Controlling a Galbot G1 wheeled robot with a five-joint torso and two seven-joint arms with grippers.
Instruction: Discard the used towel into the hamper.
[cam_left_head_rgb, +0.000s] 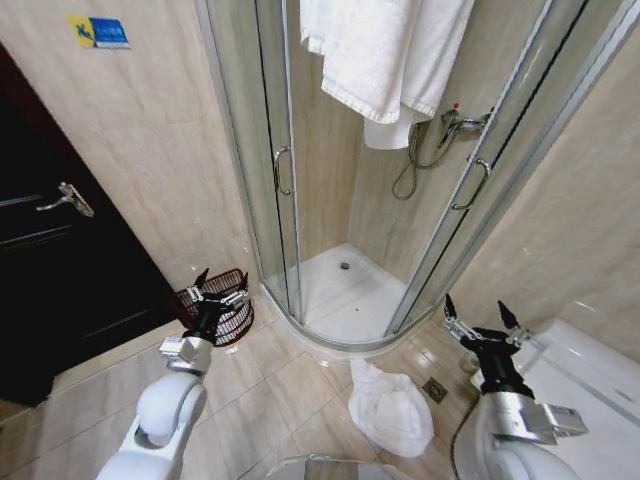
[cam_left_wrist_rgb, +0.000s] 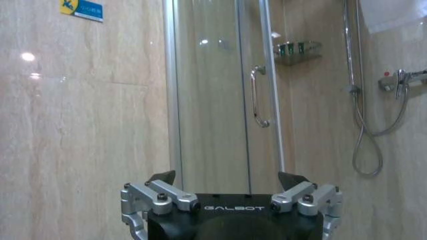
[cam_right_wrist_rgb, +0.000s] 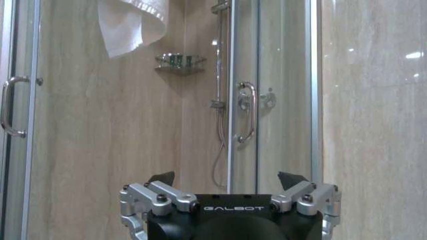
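White crumpled towel (cam_left_head_rgb: 390, 408) on the floor tiles between both arms, one only; left gripper (cam_left_head_rgb: 220, 286) raised with fingers spread wide, nothing held, partly hiding the hamper (cam_left_head_rgb: 228, 313) behind it by the wall; right gripper (cam_left_head_rgb: 483, 321) likewise wide, beside the toilet (cam_left_head_rgb: 585, 385); beyond, shower cabin (cam_left_head_rgb: 340, 290), second towel (cam_left_head_rgb: 385, 60) cut off above.

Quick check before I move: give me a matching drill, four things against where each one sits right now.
Things:
1. towel on floor
2. hamper
3. hanging towels
4. right gripper

Places:
A. up over the shower stall
B. open, beside the toilet
C. by the wall, behind the open left gripper
D. crumpled on the tiles in front of the shower

Pairs: 1-D, 2-C, 3-A, 4-B
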